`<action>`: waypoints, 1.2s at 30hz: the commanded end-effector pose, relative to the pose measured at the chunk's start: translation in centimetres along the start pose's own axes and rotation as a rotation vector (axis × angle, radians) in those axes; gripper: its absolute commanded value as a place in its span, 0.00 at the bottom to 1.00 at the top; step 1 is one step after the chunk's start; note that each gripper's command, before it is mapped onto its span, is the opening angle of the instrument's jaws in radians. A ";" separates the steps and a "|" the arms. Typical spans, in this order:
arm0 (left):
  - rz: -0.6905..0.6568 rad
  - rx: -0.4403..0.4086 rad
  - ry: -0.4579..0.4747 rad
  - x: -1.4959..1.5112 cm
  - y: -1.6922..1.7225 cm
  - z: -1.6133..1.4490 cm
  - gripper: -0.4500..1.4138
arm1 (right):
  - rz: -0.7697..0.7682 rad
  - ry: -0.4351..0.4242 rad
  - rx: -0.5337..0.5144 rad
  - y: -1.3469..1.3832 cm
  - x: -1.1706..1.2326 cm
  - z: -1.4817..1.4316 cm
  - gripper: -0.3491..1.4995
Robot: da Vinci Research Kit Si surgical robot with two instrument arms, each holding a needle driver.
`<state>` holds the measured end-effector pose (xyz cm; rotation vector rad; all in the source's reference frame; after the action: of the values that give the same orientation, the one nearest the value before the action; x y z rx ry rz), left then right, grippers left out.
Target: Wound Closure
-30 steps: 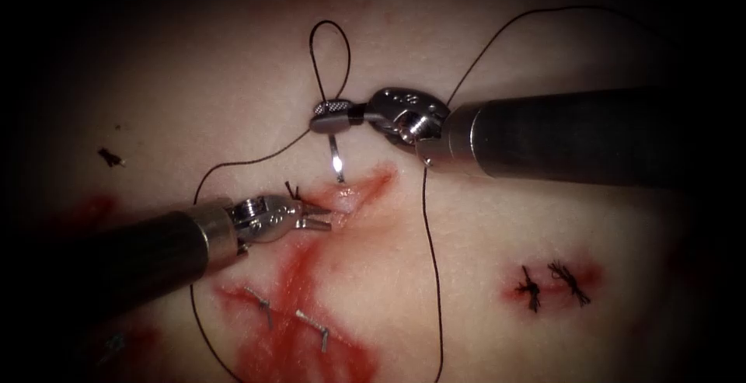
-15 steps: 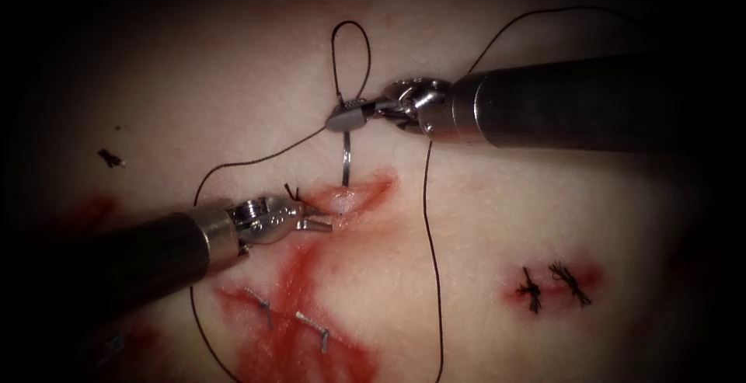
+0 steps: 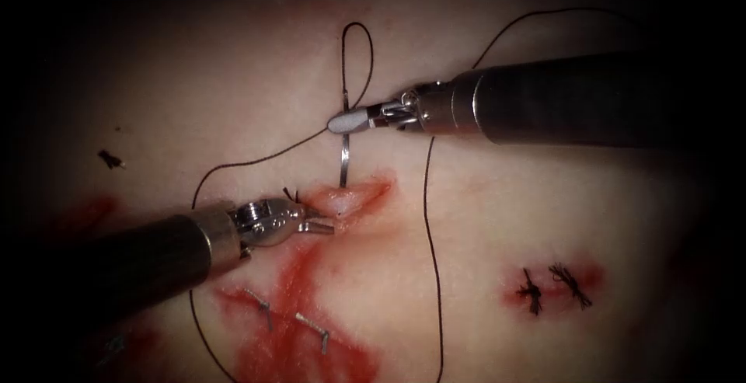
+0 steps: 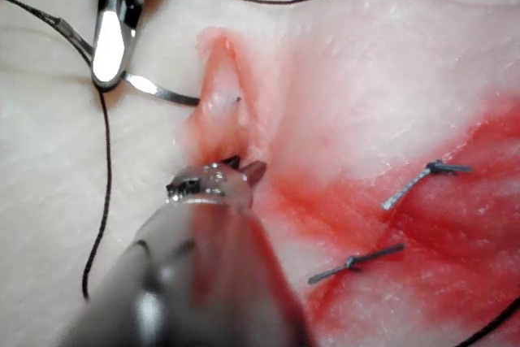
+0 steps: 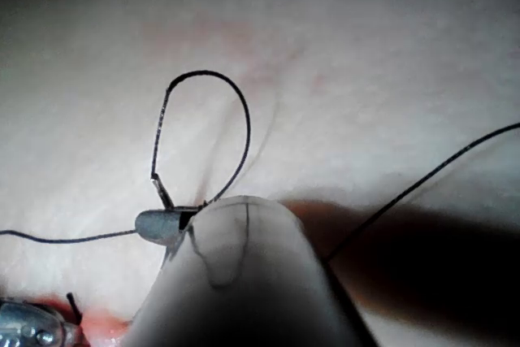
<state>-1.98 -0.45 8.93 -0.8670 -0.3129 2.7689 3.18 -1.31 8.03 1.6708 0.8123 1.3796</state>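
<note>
Needle [image 3: 344,159] now steeper in right pincer [image 3: 347,123] (left pincer [image 3: 317,220] gripping tissue [image 3: 342,199]).

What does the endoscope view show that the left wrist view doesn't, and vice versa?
Endoscope view: two dark knotted stitches right of the cut and the thread loop above the right tool. Left wrist view: up close, the needle tip just poking out of the raised tissue edge. Both: right tool holding the needle near its thread end, left tool gripping the tissue, red fluid.

Pale pinkish tissue [image 3: 544,212], red fluid [image 3: 311,336], seemingly black thread [image 3: 429,220], silver needle [image 3: 344,161]
</note>
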 end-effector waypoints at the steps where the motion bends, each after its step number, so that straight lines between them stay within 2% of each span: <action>1: 0.001 0.000 0.001 0.01 -0.02 0.09 0.41 | 0.023 -0.005 0.003 0.08 0.02 0.06 0.00; 4: 0.001 0.000 0.001 0.01 -0.02 0.09 0.41 | 0.071 -0.009 0.038 0.12 0.00 0.07 0.00; 13: 0.000 0.000 0.001 0.01 -0.01 0.09 0.41 | 0.116 -0.038 0.044 0.25 -0.22 0.20 0.00; 22: 0.000 -0.001 0.001 0.01 -0.02 0.08 0.41 | 0.173 -0.024 0.074 0.35 -0.32 0.19 0.00; 31: -0.001 0.000 0.001 0.02 -0.01 0.09 0.41 | 0.210 -0.040 0.079 0.47 -0.65 0.20 0.00; 36: -0.001 0.000 0.001 0.02 -0.01 0.09 0.41 | 0.189 -0.047 0.030 0.69 -0.87 0.26 0.00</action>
<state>-1.99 -0.45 8.92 -0.8656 -0.3128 2.7676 3.18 -2.36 8.13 1.8311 0.6622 1.4576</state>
